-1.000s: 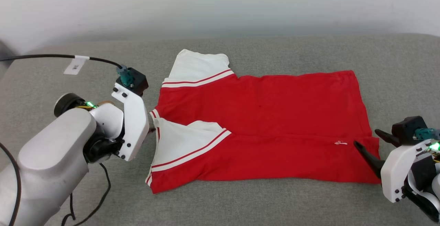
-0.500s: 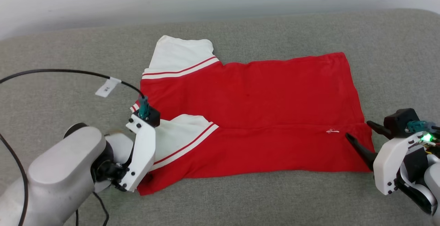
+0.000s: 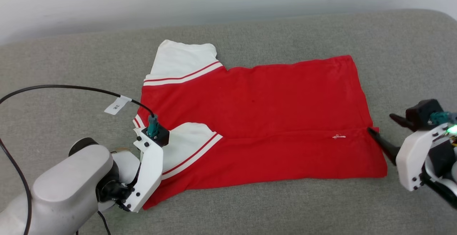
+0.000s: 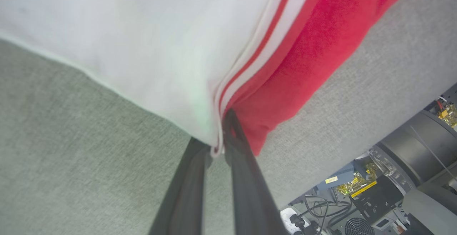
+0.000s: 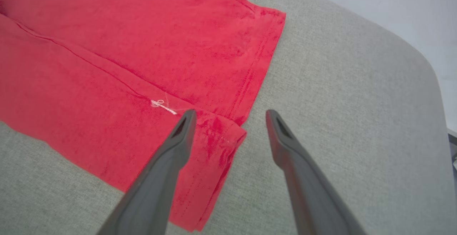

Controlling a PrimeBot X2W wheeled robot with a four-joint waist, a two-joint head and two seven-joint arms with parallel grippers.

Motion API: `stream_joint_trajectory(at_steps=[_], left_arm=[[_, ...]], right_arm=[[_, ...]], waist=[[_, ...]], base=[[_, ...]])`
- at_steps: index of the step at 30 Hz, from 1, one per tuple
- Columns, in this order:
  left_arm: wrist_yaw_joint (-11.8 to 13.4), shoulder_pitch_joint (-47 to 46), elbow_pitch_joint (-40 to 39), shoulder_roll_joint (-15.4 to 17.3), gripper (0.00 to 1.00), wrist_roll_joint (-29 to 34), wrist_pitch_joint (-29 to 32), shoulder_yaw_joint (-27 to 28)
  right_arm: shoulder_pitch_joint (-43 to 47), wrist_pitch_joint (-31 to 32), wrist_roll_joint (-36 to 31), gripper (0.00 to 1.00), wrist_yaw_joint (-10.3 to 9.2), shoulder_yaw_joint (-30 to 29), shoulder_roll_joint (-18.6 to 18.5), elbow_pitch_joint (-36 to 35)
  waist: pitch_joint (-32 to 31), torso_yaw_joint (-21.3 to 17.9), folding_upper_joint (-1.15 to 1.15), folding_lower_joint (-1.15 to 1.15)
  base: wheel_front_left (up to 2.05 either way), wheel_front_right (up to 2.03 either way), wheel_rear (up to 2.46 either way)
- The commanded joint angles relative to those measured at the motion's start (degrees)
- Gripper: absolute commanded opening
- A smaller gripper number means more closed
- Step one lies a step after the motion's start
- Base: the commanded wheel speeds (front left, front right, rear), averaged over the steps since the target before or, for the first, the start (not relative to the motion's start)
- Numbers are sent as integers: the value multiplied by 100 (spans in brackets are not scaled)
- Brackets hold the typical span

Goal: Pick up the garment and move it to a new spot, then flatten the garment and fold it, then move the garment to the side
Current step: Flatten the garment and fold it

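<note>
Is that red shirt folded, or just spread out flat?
Partly folded. The red shirt lies flat on the grey cushion, its near side turned over onto the body, one white sleeve on top.

Garment (image 3: 257, 120) lies on cushion (image 3: 285, 210); left end effector (image 4: 218, 145) at its left corner; right end effector (image 5: 230, 115) at right hem.

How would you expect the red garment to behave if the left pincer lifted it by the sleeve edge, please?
Probably floppy: the garment lies flat in thin folded layers, so it would likely drape and unfold from the left pincer, shut on one sleeve edge. It looks light, so a small pinch may hold it.
</note>
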Motion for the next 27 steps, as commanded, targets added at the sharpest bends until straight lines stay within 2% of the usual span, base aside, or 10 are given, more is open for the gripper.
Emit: stream_joint_trajectory(at_steps=[1, 6, 10, 13, 16, 20, 27], left_arm=[[-3, 161, 3, 46, 0, -54, -71, -43], [-4, 13, -248, 165, 0, -51, -291, -78], [-4, -81, -434, 257, 0, -85, -417, -102], [-4, -168, -574, 278, 0, -66, -440, -119], [-4, -222, -662, 275, 0, -43, -447, -135], [-4, -335, -803, 257, 0, 43, -479, -203], [-4, -528, -905, 235, 0, 97, -532, -299]], right_arm=[[-134, 113, 49, 100, -7, 48, -151, -87], [-441, 1015, 442, 100, -7, 433, -779, -533], [-695, 2131, 993, 100, -7, 865, -1307, -904], [-831, 2888, 1417, 100, -7, 1063, -1494, -1019], [-863, 3352, 1636, 100, -7, 1161, -1530, -969], [-912, 3806, 1792, 100, -7, 1222, -1343, -791], [-725, 3729, 1774, 100, -7, 1285, -827, -157]], waist=[[-134, 46, 0, 0], [-312, 140, 0, 0], [-330, 220, 0, 0], [-263, 278, 0, 0], [-182, 326, 0, 0], [24, 410, 0, 0], [340, 540, 0, 0]], base=[[0, 0, 0], [0, 0, 0], [0, 0, 0], [0, 0, 0], [0, 0, 0], [0, 0, 0], [0, 0, 0]])
